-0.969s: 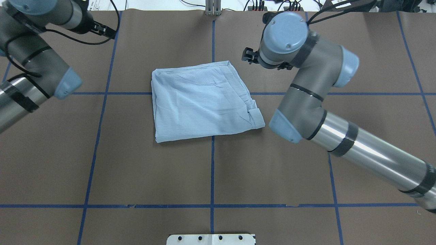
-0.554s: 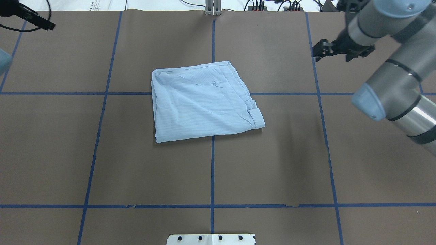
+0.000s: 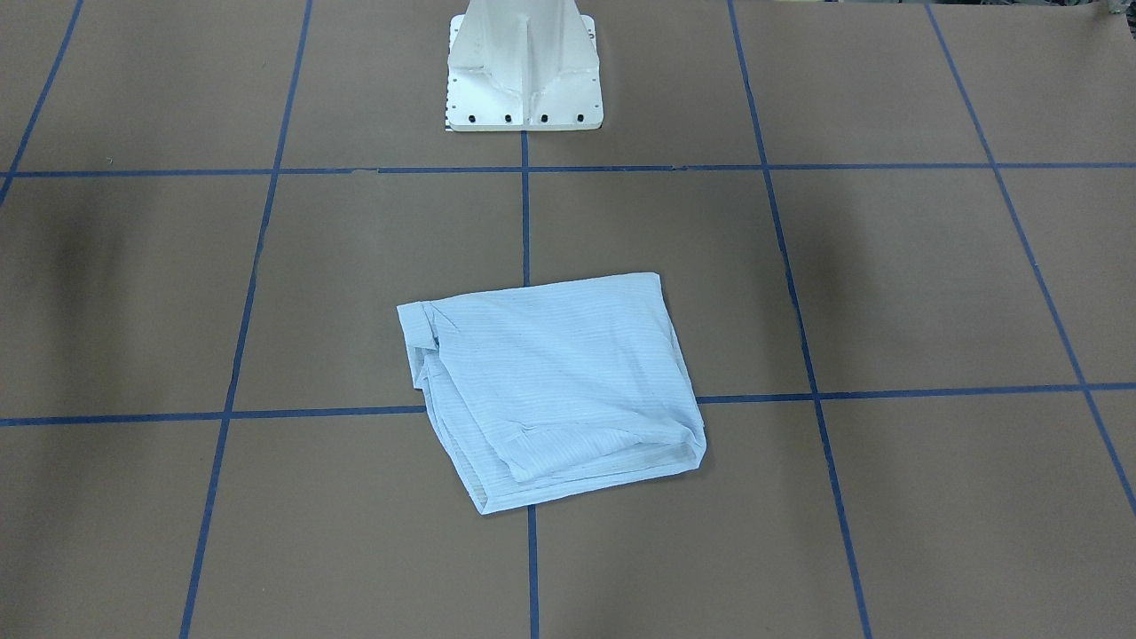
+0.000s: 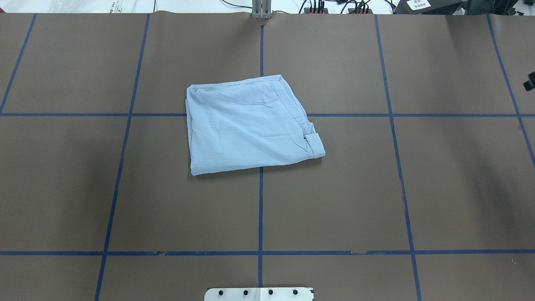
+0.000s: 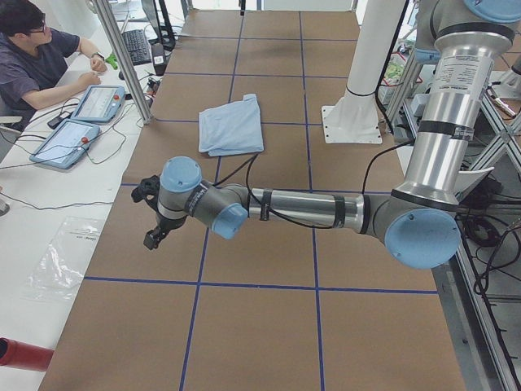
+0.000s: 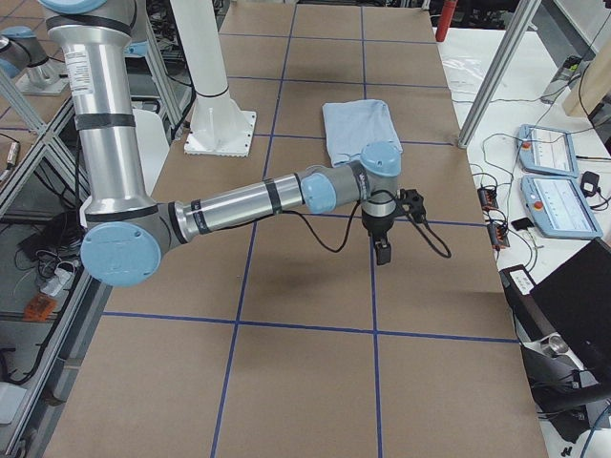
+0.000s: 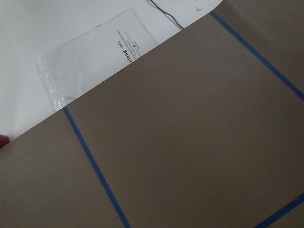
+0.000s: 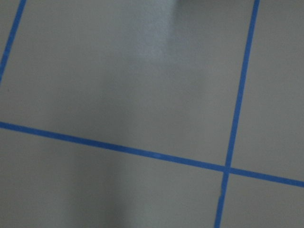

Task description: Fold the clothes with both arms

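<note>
The clothes, a light blue striped shirt [image 4: 250, 127], lie folded into a rough square in the middle of the brown table [image 4: 334, 200]; the same shirt [image 3: 555, 390] shows in the front-facing view. Nothing touches it. My left gripper [image 5: 152, 235] hangs far out over the table's left end, seen only in the exterior left view, so I cannot tell its state. My right gripper [image 6: 383, 252] points down over the table's right end, well away from the shirt [image 6: 358, 129]. Only a black sliver of the right gripper [image 4: 530, 85] shows overhead; I cannot tell whether it is open or shut.
The white pedestal base [image 3: 524, 71] stands at the robot's side of the table. A person [image 5: 37, 53] sits at a side desk with two tablets [image 5: 81, 122] beyond the far edge. A clear plastic bag [image 7: 90, 52] lies off the table's far edge.
Both arms have swung outward from the shirt, left arm to the left and right arm to the right, and have left the overhead view. The shirt has not moved.
</note>
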